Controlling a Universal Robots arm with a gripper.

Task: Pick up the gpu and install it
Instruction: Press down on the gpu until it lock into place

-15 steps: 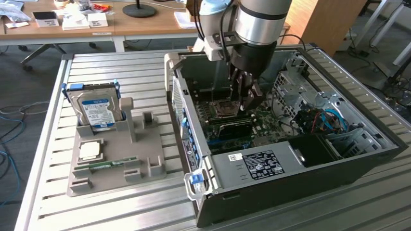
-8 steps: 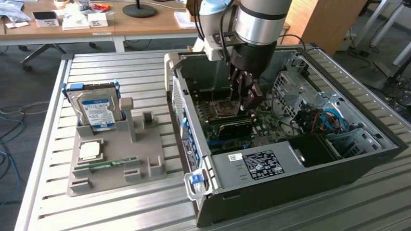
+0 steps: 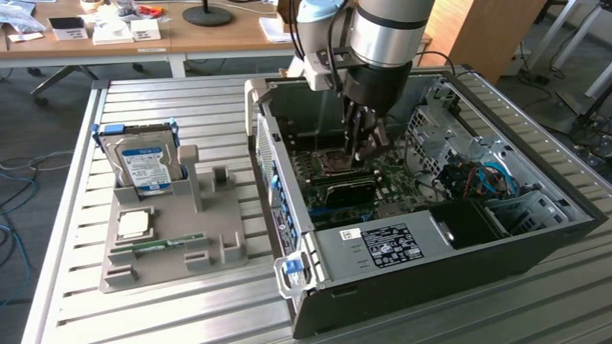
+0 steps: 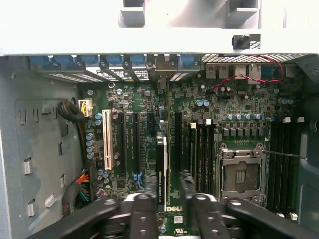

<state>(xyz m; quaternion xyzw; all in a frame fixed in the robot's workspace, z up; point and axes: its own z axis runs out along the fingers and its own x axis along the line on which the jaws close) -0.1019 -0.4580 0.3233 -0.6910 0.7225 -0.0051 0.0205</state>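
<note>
Toward the centre of the exterior view, the black-and-silver robot arm reaches down into the open black tower computer case [image 3: 535, 236], which lies on its side on the ribbed aluminium table [image 3: 191, 107] so that its green motherboard [image 3: 397, 183] faces up at the tool. The gripper [image 3: 366, 154] hangs just above the gpu [image 3: 349, 192], a thin dark card standing on edge on the board, apparently already in a slot. At the exterior view's left, the grey plastic parts holder [image 3: 172, 265] carries the silver hard drive with a blue-white label [image 3: 142, 161], a square processor chip [image 3: 134, 223] and a narrow green memory stick [image 3: 158, 245]; its upright cradles keep parts graspable from above.

From the wrist view, the gpu [image 4: 161, 164] shows edge-on among the black expansion slots, beside the empty silver processor socket [image 4: 241, 174]. The dark fingers [image 4: 143, 204] stand on either side of it with gaps, so the jaws look released, not clamping the card.
</note>
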